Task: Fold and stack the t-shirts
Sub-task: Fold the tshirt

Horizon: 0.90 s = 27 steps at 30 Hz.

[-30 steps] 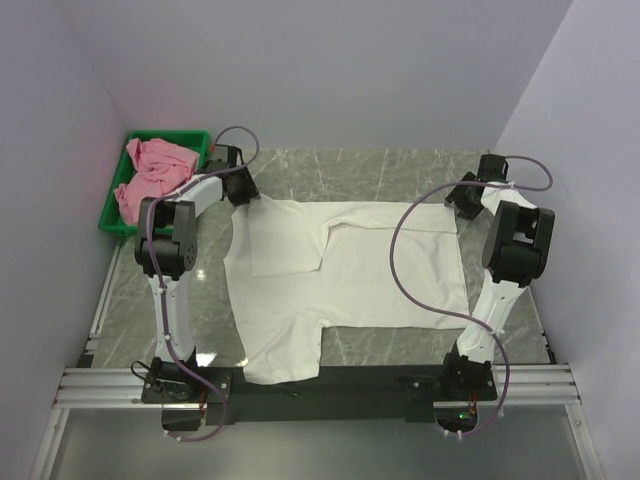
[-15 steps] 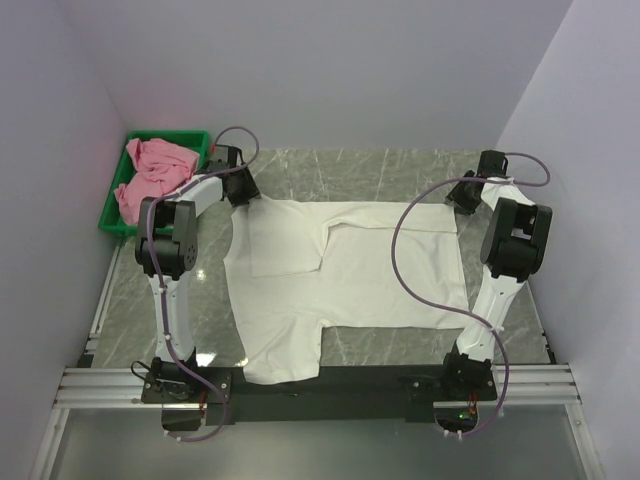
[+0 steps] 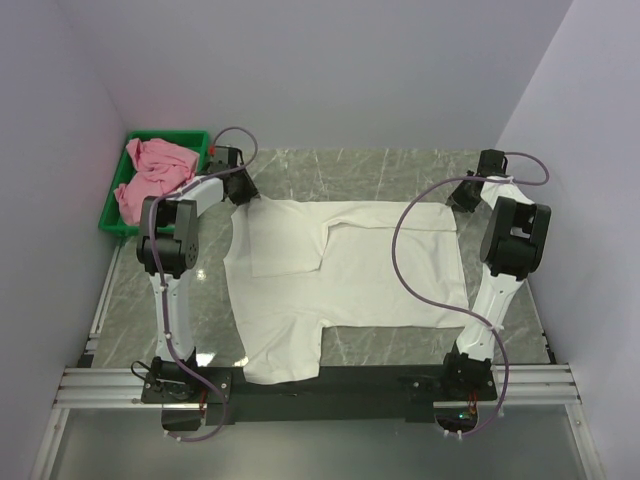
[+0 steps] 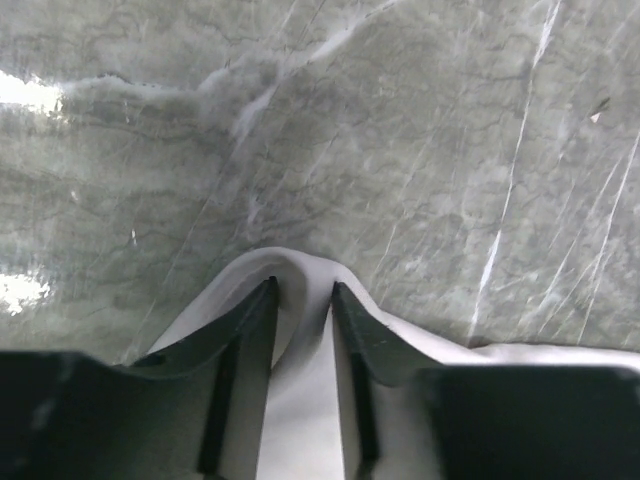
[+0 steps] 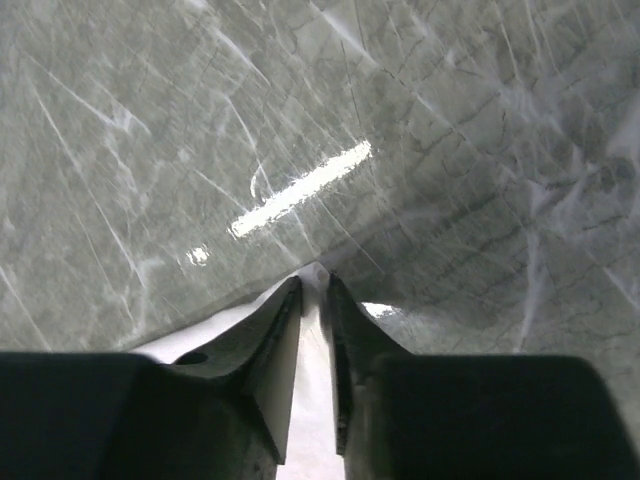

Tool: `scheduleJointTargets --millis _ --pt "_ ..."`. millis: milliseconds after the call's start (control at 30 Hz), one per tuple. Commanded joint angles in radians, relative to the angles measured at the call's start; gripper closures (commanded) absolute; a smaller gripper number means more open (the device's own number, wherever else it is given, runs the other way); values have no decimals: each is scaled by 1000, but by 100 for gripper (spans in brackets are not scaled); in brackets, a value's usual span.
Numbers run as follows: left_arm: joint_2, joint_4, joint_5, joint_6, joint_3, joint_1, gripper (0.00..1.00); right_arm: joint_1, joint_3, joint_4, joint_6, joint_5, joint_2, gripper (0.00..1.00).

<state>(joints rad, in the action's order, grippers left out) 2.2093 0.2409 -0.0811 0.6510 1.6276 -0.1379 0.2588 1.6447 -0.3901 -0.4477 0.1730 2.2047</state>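
The white t-shirt (image 3: 350, 275) is lying partly folded on the marble table (image 3: 380, 170), while the pink t-shirt (image 3: 152, 172) is sitting bunched in the green tray (image 3: 203, 143) at the far left. The white shirt's far-left corner is being pinched by the left gripper (image 4: 302, 290), and its far-right corner is being clenched by the right gripper (image 5: 312, 283), with cloth showing between both pairs of fingers. For a clean fold, both corners should probably be lifted together, level and taut, then carried toward the near hem without dragging.
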Motion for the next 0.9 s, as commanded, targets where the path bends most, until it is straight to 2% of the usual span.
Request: scheduleJointTargets --millis 0,33,133,233,400,700,800,867 --pt "12 -25 32 12 17 7 66 7 44 -15 4 -4 24 78" --pt "6 -29 40 12 5 9 69 7 46 -18 4 -7 27 88" --pt "-10 -57 66 35 -40 24 80 11 56 -20 3 -1 38 100" --pt "-20 -68 73 50 -57 38 85 14 60 -18 -3 -3 35 100" --pt "-31 -61 78 50 -64 58 87 33 49 -9 -28 -47 6 100" --pt "-30 -91 34 58 -80 70 85 79 37 11 -43 -49 -3 100" --pt "-17 -101 0 41 -68 70 78 80 43 16 -36 -26 1 100" --pt "-17 -121 -32 27 -64 70 69 80 46 26 -34 -12 0 99"
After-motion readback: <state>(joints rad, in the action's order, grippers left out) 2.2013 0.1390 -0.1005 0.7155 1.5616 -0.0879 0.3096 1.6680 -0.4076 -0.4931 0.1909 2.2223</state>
